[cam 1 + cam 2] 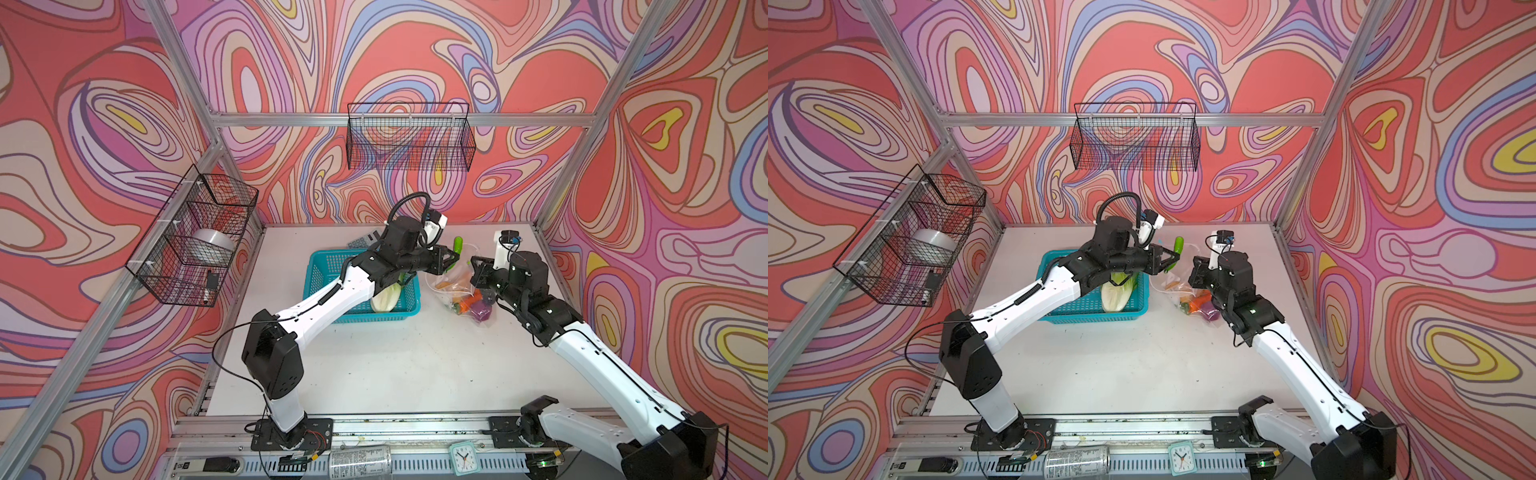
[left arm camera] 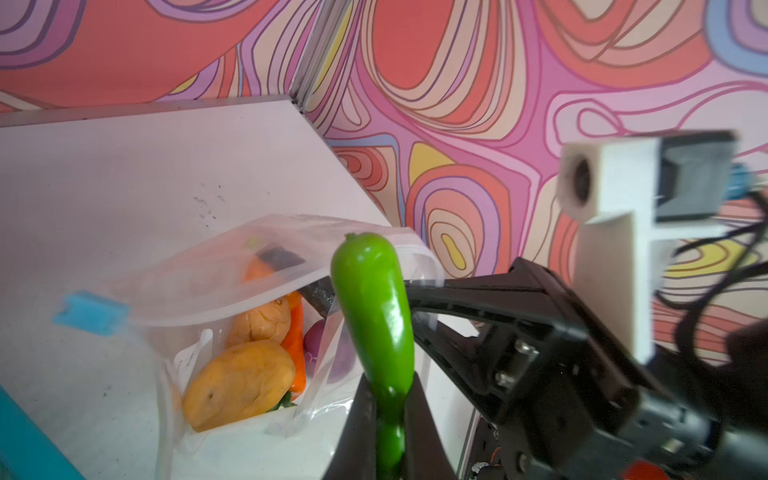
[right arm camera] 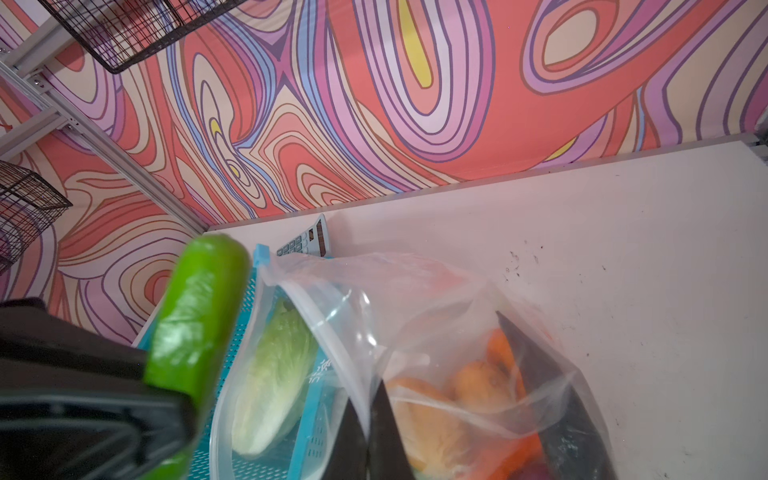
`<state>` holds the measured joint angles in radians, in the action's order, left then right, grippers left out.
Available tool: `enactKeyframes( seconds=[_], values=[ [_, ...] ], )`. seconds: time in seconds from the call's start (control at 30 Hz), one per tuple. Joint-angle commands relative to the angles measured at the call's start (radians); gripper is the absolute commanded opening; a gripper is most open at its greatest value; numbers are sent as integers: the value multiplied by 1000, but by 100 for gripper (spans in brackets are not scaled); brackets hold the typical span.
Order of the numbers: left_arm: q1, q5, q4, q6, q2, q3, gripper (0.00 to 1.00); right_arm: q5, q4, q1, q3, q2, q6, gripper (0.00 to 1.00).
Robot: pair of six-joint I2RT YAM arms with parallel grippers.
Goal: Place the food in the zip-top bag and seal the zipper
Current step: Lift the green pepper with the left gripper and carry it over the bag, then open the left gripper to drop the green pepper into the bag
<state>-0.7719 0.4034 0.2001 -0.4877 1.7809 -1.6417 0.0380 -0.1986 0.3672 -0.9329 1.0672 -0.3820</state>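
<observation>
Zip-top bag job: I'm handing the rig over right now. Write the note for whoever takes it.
Grippers: the left gripper is shut on the green cucumber, at the bag's mouth but not yet inside. The right gripper is shut on the rim of the zip-top bag, holding the mouth open.
Done: two potatoes, the carrot and the purple piece are in the bag.
Left: put the cucumber in, fetch the napa cabbage from the teal basket, then seal with the blue slider.
</observation>
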Motion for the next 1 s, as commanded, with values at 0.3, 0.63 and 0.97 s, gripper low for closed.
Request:
enactKeyframes(
  seconds=[0.3, 0.63, 0.97],
  values=[
    [-41, -278, 252, 47, 123, -108, 17, -9, 19, -4, -15, -21, -22, 0],
    [-41, -296, 307, 50, 100, -182, 89, -7, 13, -4, -14, -15, -24, 0],
    [104, -361, 348, 138, -138, -40, 100, -12, 14, -3, -14, -11, -25, 0]
  ],
)
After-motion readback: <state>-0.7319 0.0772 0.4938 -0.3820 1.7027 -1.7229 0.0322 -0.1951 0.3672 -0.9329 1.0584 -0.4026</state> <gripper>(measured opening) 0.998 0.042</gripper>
